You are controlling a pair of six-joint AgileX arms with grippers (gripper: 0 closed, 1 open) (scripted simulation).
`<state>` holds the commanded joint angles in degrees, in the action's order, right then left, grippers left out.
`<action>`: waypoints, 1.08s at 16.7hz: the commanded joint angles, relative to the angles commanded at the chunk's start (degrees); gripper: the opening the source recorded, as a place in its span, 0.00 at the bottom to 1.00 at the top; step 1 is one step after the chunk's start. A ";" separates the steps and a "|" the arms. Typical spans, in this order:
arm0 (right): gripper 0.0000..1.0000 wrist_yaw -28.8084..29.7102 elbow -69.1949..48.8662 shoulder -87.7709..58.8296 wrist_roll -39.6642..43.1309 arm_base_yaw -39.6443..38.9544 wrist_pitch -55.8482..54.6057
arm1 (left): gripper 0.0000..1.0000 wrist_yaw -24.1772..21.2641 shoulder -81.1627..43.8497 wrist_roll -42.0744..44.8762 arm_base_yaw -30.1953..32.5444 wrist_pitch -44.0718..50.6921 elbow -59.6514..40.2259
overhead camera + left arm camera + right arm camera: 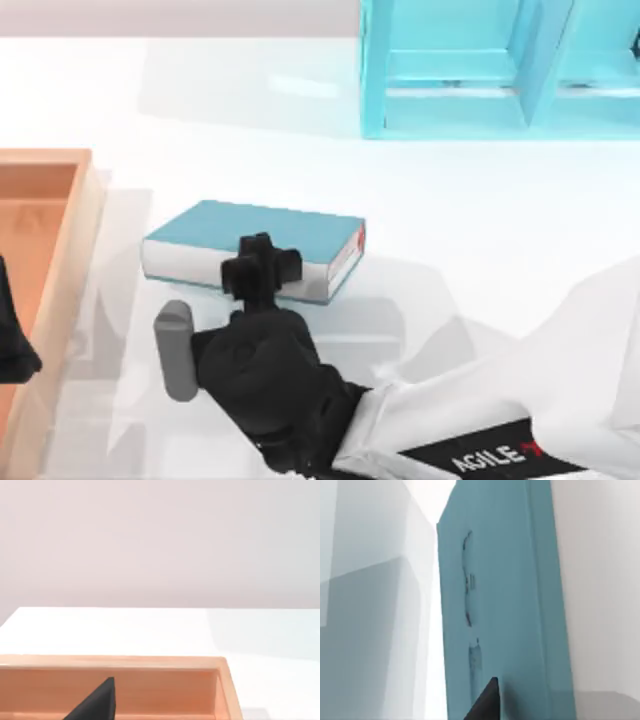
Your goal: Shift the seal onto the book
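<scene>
One thick teal book [270,232], white page edges.

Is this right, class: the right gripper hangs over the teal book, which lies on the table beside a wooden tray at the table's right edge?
One detail is wrong. The top view shows the wooden tray at the table's left edge, not its right. The rest stands: the right gripper hangs over the teal book, which lies flat on the table.

A light wooden tray [150,662] sits on the white table [150,630], one dark fingers [97,702] tip over it.
</scene>
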<state>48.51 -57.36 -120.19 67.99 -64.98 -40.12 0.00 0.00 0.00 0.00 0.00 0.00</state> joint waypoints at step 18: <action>1.00 5.38 0.80 2.21 -6.47 -6.08 6.21 | 1.00 0.00 0.00 0.00 0.00 0.00 0.00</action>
<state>53.89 -56.56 -117.97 61.52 -71.06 -33.92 0.00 0.00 0.00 0.00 0.00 0.00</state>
